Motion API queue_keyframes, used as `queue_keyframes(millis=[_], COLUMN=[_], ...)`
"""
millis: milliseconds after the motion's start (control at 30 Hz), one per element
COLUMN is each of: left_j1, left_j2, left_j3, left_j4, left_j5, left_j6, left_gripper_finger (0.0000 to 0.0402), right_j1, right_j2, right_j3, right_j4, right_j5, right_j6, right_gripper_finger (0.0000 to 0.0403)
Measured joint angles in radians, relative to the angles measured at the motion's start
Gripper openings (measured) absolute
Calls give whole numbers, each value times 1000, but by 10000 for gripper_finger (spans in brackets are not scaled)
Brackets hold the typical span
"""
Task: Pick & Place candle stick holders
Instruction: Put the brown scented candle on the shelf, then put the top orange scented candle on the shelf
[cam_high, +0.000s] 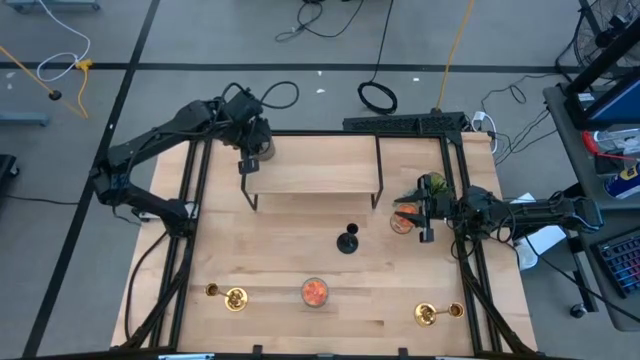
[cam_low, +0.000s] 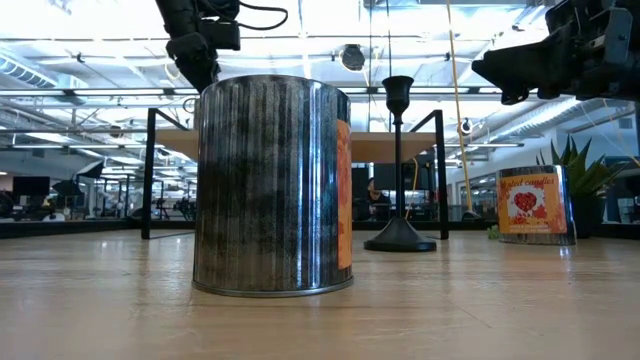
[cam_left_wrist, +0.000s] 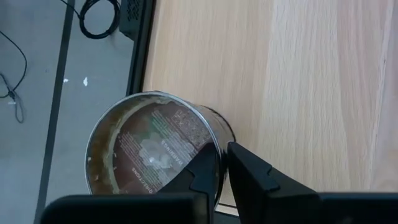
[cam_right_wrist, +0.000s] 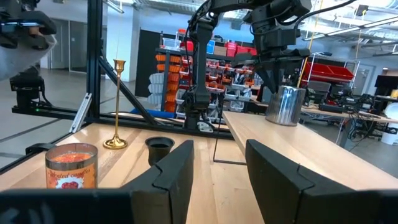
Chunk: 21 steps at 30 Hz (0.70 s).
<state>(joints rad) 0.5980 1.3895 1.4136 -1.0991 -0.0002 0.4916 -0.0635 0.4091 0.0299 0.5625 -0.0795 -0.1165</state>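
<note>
From above, the left gripper (cam_high: 251, 155) is hanging over the upper left corner of the raised wooden shelf (cam_high: 315, 172), its jaws starting to open at the rim of a metal tin (cam_high: 254, 152). The right gripper (cam_high: 424, 212) is sitting at the right of the frame, jaws spread with nothing between them, just beside a glass jar with orange filling (cam_high: 402, 222) and a green plant (cam_high: 432, 185). The black candle stick holder (cam_high: 347, 241) is standing near the table's middle. One gold candle stick holder (cam_high: 229, 297) is standing at the lower left and a second gold candle stick holder (cam_high: 434, 314) at the lower right, with another orange-filled jar (cam_high: 314, 291) between them on the wooden table (cam_high: 290, 250).

In the low view, that jar (cam_low: 272, 186) is filling the centre of the frame, the black holder (cam_low: 398, 170) is standing upright to its right, and the labelled jar (cam_low: 531, 204) and plant (cam_low: 580, 175) are showing at far right. The left gripper (cam_low: 192, 55) is entering at the upper left.

In the left wrist view, one finger (cam_left_wrist: 199, 174) is resting inside the tin (cam_left_wrist: 152, 149) and the other outside its wall.

In the right wrist view, the open fingers (cam_left_wrist: 273, 180) are framing the table; a gold holder (cam_right_wrist: 117, 102) is standing upright at left, the black holder's cup (cam_right_wrist: 159, 150) is showing low in the centre, and the far gripper (cam_right_wrist: 281, 71) is at the rim of the tin (cam_right_wrist: 286, 104) on the shelf.
</note>
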Motion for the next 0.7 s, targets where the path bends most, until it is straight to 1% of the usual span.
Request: queue_keyframes(millis=[100,233,400,567,700], left_j1=[0,-1,-34,-93,-152], left_j2=[0,0,-4,-47,-96], left_j3=[0,0,-1,-1,-1], left_j4=[-1,0,49,102,125], left_j5=[-6,-32,-106,-112,-119], left_j6=[-9,-23,4,23,22], left_gripper_finger=[57,98,145,171,183], right_j1=[0,0,0,0,0], right_j2=[0,0,0,0,0], right_j3=[0,0,0,0,0], right_j4=[0,0,1,2,7], right_j5=[0,0,0,3,4], right_j6=[0,0,1,27,25], right_gripper_finger=[142,142,142,142,142])
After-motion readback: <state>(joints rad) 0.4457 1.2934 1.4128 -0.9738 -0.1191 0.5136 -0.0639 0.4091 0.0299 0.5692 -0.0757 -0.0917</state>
